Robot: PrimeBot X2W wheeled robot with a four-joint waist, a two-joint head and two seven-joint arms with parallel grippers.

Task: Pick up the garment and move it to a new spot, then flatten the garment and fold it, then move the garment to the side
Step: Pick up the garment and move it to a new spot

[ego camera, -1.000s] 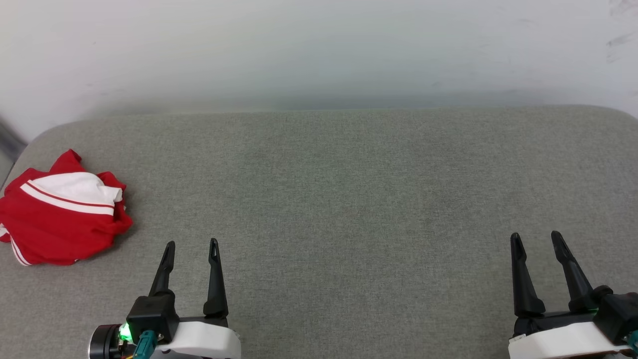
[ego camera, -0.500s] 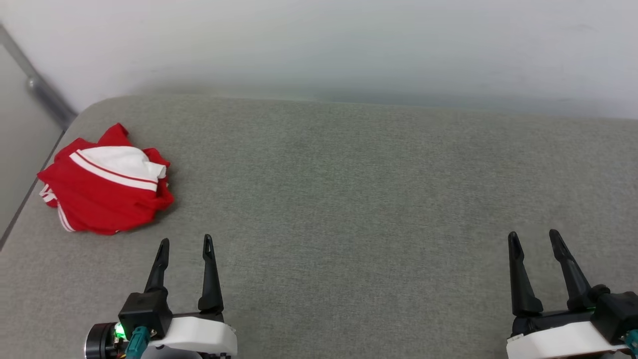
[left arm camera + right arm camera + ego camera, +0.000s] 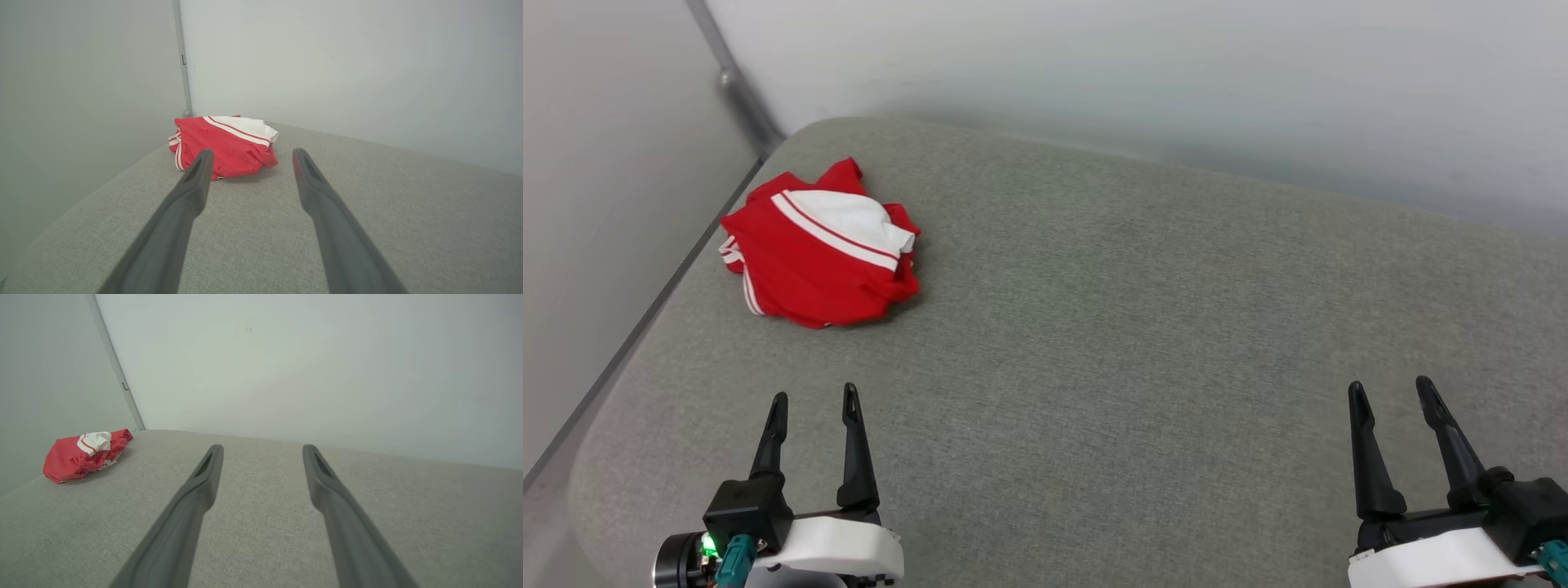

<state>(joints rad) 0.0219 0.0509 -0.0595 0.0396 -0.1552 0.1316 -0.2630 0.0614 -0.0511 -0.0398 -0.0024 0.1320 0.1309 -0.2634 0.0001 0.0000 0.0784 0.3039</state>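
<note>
Leftward, garment (image 3: 821,249) lies near cushion (image 3: 1143,327) edge; left end effector (image 3: 815,397), right end effector (image 3: 1388,385) gape.

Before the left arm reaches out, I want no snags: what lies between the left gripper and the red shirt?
Just bare grey cushion: in the head and left wrist views, nothing sits between the left gripper and the shirt.

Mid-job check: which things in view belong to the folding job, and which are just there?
Job: crumpled red-and-white garment; left gripper, open; right gripper, open; grey fabric surface it lies on.
Just there: pale walls; metal corner strip.
</note>
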